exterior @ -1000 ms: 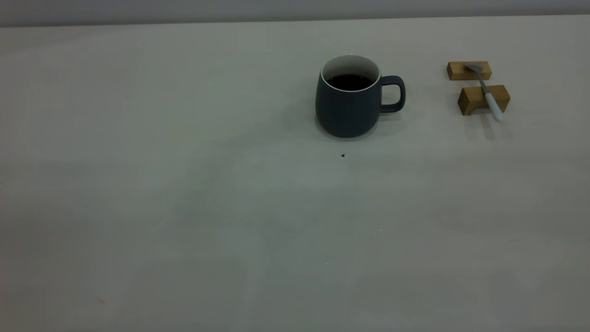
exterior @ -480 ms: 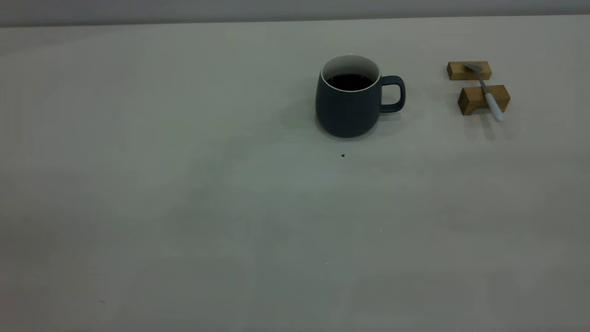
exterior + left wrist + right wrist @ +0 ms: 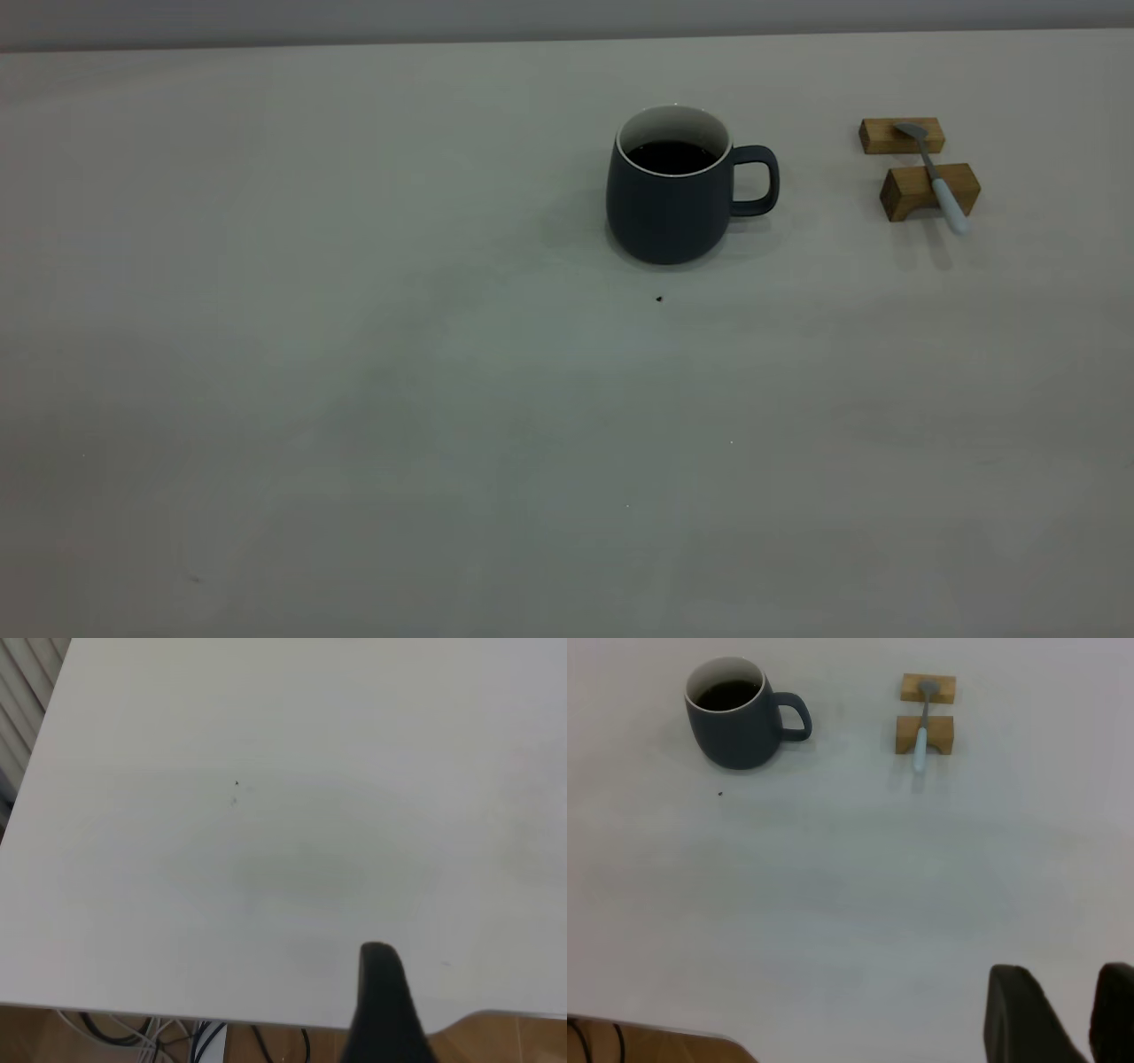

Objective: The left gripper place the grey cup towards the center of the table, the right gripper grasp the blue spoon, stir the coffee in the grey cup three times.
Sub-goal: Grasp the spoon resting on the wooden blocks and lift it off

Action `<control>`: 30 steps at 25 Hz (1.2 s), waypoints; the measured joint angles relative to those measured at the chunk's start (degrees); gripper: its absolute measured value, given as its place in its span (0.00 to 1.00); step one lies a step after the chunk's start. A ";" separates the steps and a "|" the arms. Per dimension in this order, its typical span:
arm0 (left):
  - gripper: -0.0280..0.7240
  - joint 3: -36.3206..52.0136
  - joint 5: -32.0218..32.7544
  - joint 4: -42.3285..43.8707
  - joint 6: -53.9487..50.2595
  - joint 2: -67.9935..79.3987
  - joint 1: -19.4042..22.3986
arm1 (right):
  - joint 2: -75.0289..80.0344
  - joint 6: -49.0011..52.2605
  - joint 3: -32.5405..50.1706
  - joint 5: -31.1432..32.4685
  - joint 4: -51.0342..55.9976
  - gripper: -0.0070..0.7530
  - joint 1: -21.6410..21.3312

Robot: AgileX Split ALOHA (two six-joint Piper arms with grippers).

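The grey cup (image 3: pixel 669 208) stands upright on the table (image 3: pixel 443 399), a little right of the middle toward the far side, its handle pointing right. Dark coffee (image 3: pixel 673 158) fills its lower part. The blue spoon (image 3: pixel 939 182) lies to the cup's right across two wooden blocks, bowl on the far one. Neither gripper appears in the exterior view. In the right wrist view the cup (image 3: pixel 735 731) and spoon (image 3: pixel 921 735) lie far from my right gripper (image 3: pixel 1067 973), which is open and holds nothing. Only a black part of my left gripper (image 3: pixel 381 992) shows, over the table's near edge.
Two tan wooden blocks (image 3: pixel 877 136) (image 3: pixel 904 190) carry the spoon at the far right. A tiny dark speck (image 3: pixel 658 299) sits just in front of the cup. The table edge (image 3: pixel 177 1005) has cables on the floor below it.
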 joint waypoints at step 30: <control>0.82 0.00 0.00 -0.15 0.00 0.00 0.00 | 73.57 -7.67 -22.11 -18.59 8.58 0.75 0.00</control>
